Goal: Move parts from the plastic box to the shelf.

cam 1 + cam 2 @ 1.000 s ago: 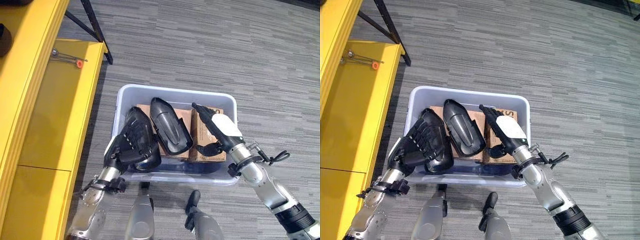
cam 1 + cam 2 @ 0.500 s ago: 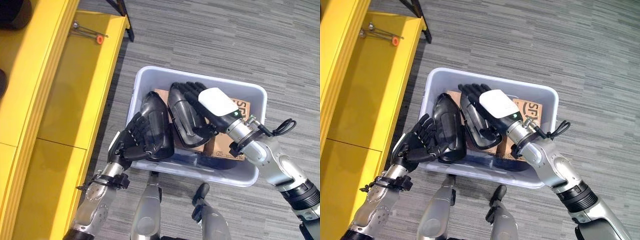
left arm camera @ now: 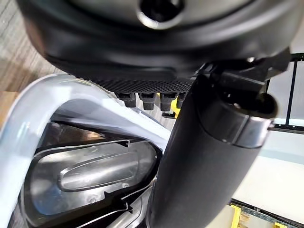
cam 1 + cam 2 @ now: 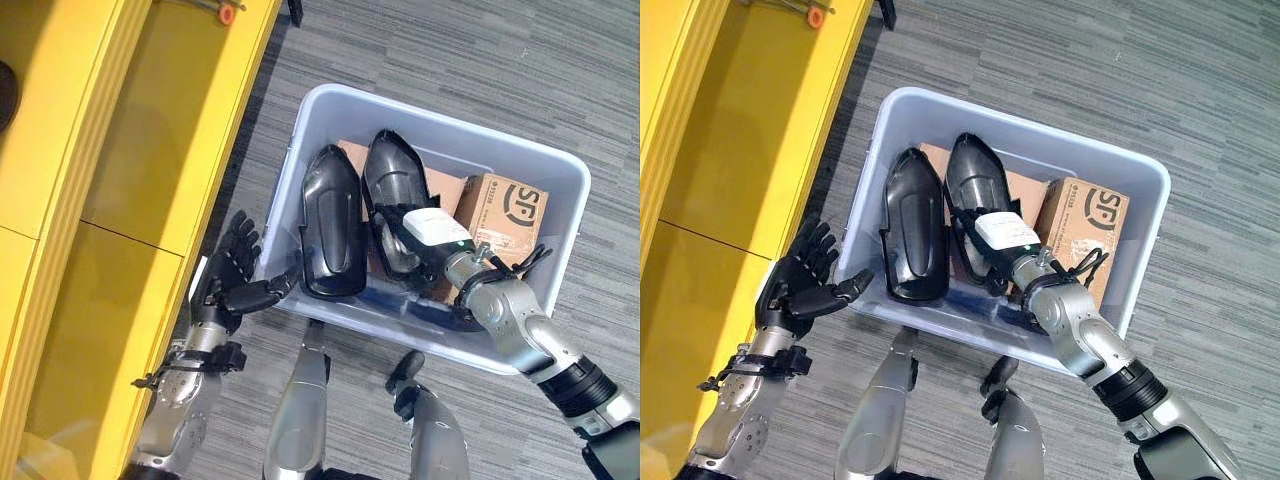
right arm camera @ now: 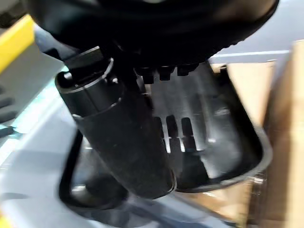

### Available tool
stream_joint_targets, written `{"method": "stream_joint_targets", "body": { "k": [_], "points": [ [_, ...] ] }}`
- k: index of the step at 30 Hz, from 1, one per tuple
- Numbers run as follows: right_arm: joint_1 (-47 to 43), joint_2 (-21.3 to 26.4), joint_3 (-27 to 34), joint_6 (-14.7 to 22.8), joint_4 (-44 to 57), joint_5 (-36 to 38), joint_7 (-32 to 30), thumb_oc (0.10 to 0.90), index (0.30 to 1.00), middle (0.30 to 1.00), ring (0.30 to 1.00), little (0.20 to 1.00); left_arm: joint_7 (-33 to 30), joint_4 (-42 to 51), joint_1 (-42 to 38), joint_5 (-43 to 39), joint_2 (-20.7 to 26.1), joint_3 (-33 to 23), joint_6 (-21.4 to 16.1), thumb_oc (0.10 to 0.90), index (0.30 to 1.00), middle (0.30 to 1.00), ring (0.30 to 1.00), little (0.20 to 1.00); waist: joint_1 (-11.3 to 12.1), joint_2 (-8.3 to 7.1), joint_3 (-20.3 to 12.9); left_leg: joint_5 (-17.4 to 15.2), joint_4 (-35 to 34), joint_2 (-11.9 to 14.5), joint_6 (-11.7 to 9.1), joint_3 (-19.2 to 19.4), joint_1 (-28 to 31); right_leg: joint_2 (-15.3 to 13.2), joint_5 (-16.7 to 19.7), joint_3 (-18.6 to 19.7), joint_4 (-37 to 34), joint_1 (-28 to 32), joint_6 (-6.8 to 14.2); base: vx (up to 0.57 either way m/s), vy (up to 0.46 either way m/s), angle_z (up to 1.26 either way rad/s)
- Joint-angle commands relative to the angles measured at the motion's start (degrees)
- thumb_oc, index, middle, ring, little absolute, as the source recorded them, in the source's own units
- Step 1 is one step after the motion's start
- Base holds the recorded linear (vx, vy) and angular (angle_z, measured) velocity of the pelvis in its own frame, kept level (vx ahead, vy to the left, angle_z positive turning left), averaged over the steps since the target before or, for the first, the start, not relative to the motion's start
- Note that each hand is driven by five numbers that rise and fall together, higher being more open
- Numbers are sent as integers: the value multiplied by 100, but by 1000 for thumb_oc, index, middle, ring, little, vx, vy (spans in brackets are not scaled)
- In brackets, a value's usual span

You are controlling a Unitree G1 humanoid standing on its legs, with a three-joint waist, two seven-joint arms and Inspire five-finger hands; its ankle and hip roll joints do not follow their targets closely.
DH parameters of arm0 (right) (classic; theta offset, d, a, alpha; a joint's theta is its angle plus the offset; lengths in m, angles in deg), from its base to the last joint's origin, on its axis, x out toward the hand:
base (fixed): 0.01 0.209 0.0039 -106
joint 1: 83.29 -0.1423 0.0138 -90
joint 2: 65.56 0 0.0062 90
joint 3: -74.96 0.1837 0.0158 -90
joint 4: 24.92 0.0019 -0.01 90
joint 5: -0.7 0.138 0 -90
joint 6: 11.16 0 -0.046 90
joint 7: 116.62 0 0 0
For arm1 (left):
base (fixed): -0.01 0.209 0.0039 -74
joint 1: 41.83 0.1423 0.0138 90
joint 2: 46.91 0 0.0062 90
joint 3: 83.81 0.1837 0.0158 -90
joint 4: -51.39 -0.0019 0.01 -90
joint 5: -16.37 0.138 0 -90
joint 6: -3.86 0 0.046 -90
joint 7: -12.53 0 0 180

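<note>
The pale plastic box stands on the carpet beside the yellow shelf. Two long black parts lie in it side by side: the left one and the right one. My left hand is open outside the box's left wall, fingers spread, thumb reaching toward the rim and holding nothing. Its wrist view shows the left part past the box rim. My right hand, with a white cover on its back, rests low in the box on the right part.
Cardboard boxes lie under and beside the black parts at the box's right. A small tool with an orange tip lies on the shelf's far end. Grey carpet surrounds the box.
The camera has shifted. My left hand has let go of the left black part and drawn back outside the box. My right hand has sunk lower onto the right part.
</note>
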Motion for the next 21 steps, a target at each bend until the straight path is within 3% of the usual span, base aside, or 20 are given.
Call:
{"method": "stream_joint_targets", "body": {
  "k": [1, 3, 9, 13, 19, 21],
  "points": [
    [-217, 171, 266, -253, 710, -452, 64, 900, 1000, 1000, 1000, 1000, 168, 910, 27, 211, -5, -341, -568, 900, 1000, 1000, 1000, 1000, -100, -69, -88, 106, -272, 232, 47, 67, 31, 148, 397, 388, 17, -217, -158, 0, 0, 0],
    [-16, 190, 336, -410, 786, -573, 298, 900, 1000, 1000, 1000, 1000, 220, 958, 93, 177, -13, -354, -628, 900, 1000, 1000, 1000, 1000, -155, -84, -88, 104, -263, 256, 35, 101, -3, 165, 396, 417, 39, -273, -158, 0, 0, 0],
    [260, 182, 435, -378, 883, -1604, 29, 900, 1000, 1000, 1000, 1000, 71, 946, 98, 200, -19, -279, -594, 900, 1000, 1000, 1000, 1000, -302, -84, -88, 94, -260, 292, 38, 232, -81, 206, 418, 525, 45, -447, -149, -8, 9, -3],
    [257, 300, 543, -147, 908, -1607, -78, 900, 1000, 1000, 1000, 1000, -28, 922, 106, 22, -68, -239, -588, 900, 1000, 1000, 1000, 1000, -360, 21, -88, 69, -189, 267, 45, 246, -217, 161, 412, 565, 125, -635, -127, -12, 72, -13],
    [413, 250, 517, -128, 1097, -1524, 449, 900, 1000, 1000, 1000, 1000, 269, 1005, 188, -96, -137, -158, -568, 900, 1000, 1000, 1000, 1000, -405, 145, -88, 122, -228, 256, 31, 261, -397, 122, 385, 621, 248, -895, -114, -18, 60, -3],
    [544, 198, 417, 48, 1065, -1861, 130, 900, 1000, 1000, 1000, 1000, 174, 1039, 247, -32, -125, -58, -627, 900, 1000, 1000, 1000, 1000, -406, 188, -88, 110, -211, 221, 45, 261, -465, 88, 306, 609, 405, -1007, -119, 0, 0, 0]
  ]
}}
